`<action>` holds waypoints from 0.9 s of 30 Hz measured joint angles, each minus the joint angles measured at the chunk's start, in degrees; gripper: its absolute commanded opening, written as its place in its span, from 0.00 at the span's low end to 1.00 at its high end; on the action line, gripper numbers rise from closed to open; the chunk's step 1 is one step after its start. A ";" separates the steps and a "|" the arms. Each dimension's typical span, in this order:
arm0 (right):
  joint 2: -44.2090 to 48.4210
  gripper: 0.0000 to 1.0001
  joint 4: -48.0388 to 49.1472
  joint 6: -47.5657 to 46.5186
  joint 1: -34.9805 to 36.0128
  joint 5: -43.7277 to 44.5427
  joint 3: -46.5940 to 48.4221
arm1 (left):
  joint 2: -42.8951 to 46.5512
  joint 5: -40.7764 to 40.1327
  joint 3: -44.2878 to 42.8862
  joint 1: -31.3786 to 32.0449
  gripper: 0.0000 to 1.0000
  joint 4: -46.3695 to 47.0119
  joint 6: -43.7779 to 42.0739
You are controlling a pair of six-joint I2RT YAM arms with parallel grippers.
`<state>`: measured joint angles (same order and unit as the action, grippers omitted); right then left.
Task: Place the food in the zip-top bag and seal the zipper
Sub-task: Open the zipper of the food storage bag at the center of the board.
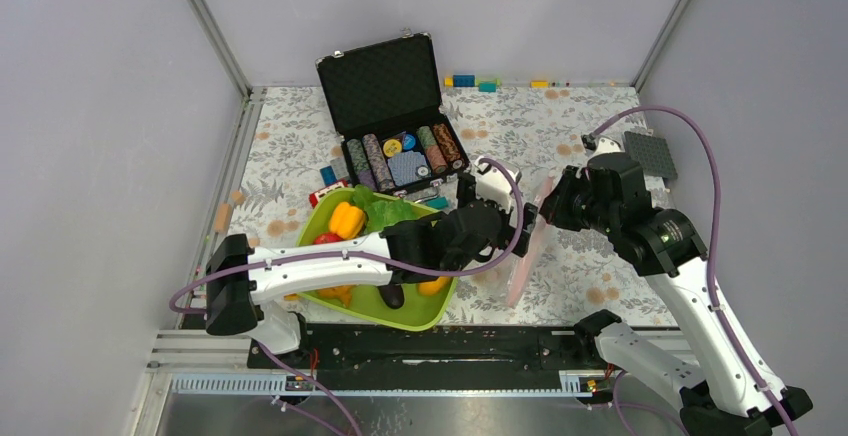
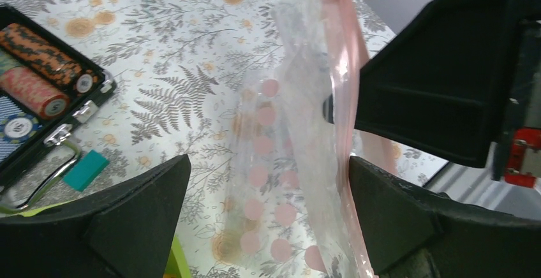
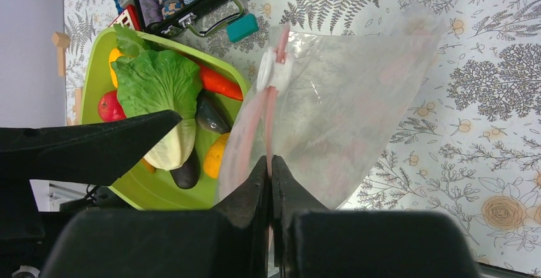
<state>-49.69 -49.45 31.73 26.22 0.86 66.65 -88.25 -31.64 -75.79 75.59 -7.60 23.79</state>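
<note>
The clear zip-top bag (image 3: 344, 112) hangs upright over the table, its pinkish zipper (image 3: 273, 118) with a white slider (image 3: 275, 74) at its mouth edge. My right gripper (image 3: 271, 159) is shut on the zipper strip and holds the bag up (image 1: 525, 256). My left gripper (image 2: 269, 161) is open, its fingers on either side of the bag (image 2: 281, 163), with the zipper (image 2: 344, 99) near the right finger. The food lies in the lime-green tray (image 1: 400, 321): yellow pepper (image 1: 347, 219), lettuce (image 3: 156, 87), apple (image 3: 110, 107), carrot (image 3: 220, 83), eggplant (image 3: 188, 173), orange fruit (image 3: 215, 157).
An open black case of poker chips (image 1: 400, 156) stands behind the tray. A teal block (image 2: 86, 169) lies by the case. Small coloured blocks (image 1: 475, 82) line the back wall. A dark grey plate (image 1: 650, 154) lies at the far right.
</note>
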 measured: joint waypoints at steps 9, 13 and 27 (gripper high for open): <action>0.09 0.00 -1.64 -1.38 0.00 0.15 0.00 | 0.00 -7.98 -0.11 0.09 0.94 -3.52 0.33; 0.15 0.00 -1.84 -2.64 0.00 -0.63 -0.09 | -0.04 -10.34 -0.59 0.09 0.94 -4.50 0.33; 3.10 0.00 0.31 -7.26 0.04 -6.40 -2.25 | -4.00 -3.58 -4.57 -0.07 0.44 -6.60 0.79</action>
<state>-46.59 -49.15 24.47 26.26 -5.54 64.40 -92.25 -35.22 -80.36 75.53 -14.20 24.58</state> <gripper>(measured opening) 0.022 0.784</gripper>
